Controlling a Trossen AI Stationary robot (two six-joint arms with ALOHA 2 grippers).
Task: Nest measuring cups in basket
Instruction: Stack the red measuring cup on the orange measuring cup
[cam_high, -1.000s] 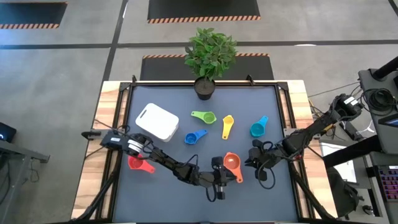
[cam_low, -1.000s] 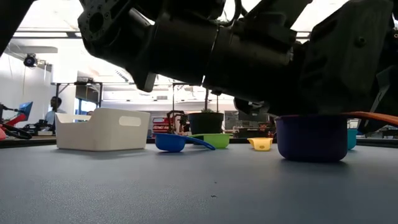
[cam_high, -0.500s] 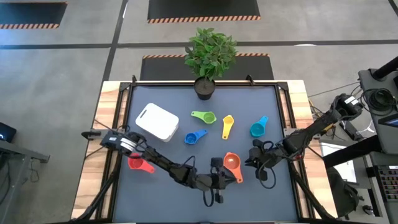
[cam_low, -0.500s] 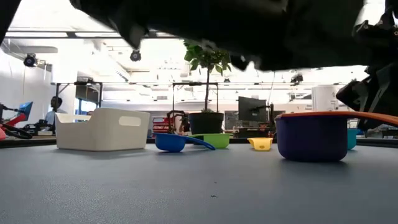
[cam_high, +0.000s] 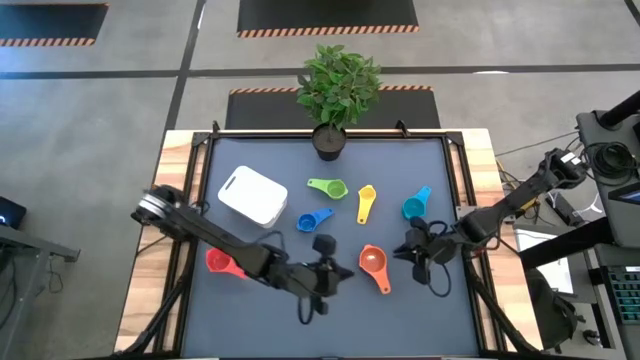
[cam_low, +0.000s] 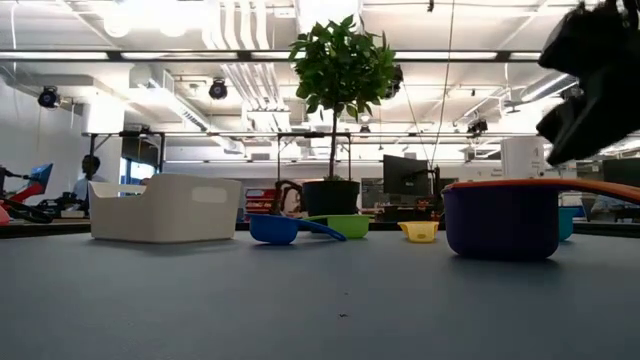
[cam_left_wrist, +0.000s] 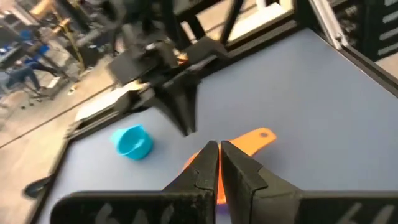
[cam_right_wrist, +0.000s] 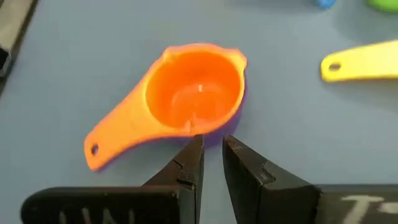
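The orange measuring cup (cam_high: 373, 262) sits nested in the purple cup (cam_low: 500, 224) on the mat, near the middle of the near side. My left gripper (cam_high: 342, 272) hovers shut just left of it, above the table, touching nothing. My right gripper (cam_right_wrist: 211, 144) hangs to the cup's right, its fingers a narrow gap apart and holding nothing. The red cup (cam_high: 225, 263), blue cup (cam_high: 314, 219), green cup (cam_high: 328, 187), yellow cup (cam_high: 366, 203) and teal cup (cam_high: 415, 205) lie apart on the mat. The white basket (cam_high: 252, 195) stands at the far left.
A potted plant in a black pot (cam_high: 329, 142) stands at the mat's far edge. The wooden table rim (cam_high: 175, 200) frames the mat. Bare mat lies between the basket and the red cup. A person (cam_low: 88, 178) shows far behind the table.
My left gripper has risen from low beside the orange and purple cups, drawn a little toward the table's left and rolled; it stays shut. The nested orange and purple cups stay where they were. My right gripper has lifted slightly.
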